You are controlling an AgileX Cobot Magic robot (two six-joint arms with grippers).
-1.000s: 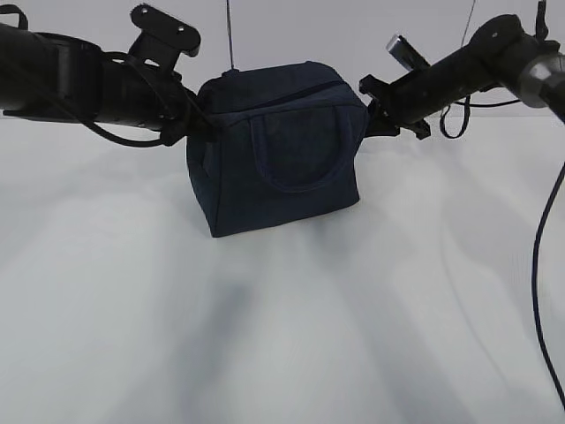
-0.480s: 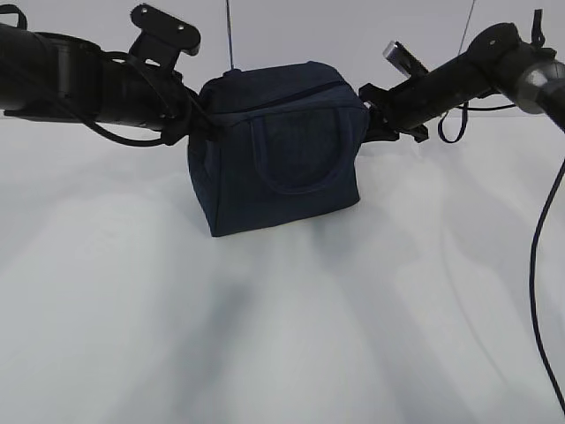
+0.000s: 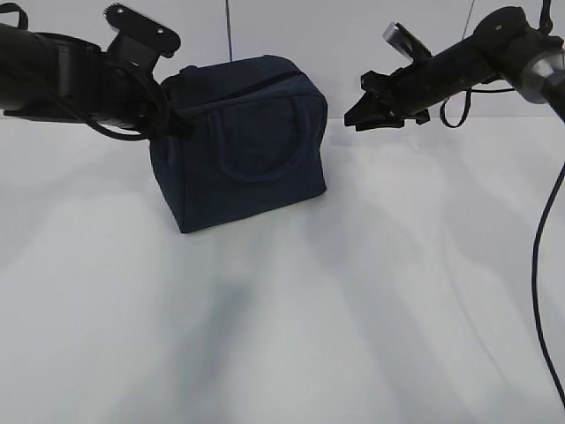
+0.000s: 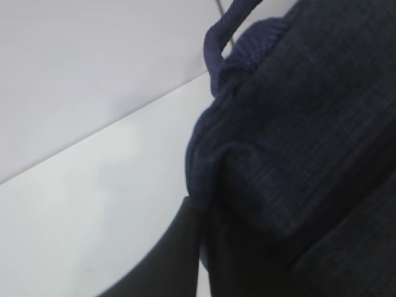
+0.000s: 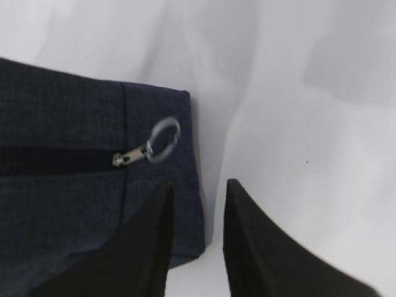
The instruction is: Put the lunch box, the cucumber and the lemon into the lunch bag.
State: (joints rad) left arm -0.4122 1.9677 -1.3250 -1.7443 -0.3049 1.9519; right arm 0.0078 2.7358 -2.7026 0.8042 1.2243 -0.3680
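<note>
A boxy dark navy lunch bag (image 3: 240, 141) sits zipped at about 11 o'clock on the white tabletop (image 3: 291, 318), its ring pull (image 5: 163, 140) lying at the zipper's end and its contents hidden. The left tool (image 3: 175, 124) is clenched on the bag's fabric at its 9 o'clock end. The right tool (image 3: 357, 113) hangs released, holding nothing, just off the bag's 3 o'clock side, with wide bare tabletop toward 6 o'clock.

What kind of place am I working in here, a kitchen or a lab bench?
Likely a lab bench, not a kitchen: a bare white table, a plain pale wall behind it, and only the lunch bag between two cabled black robot arms.
</note>
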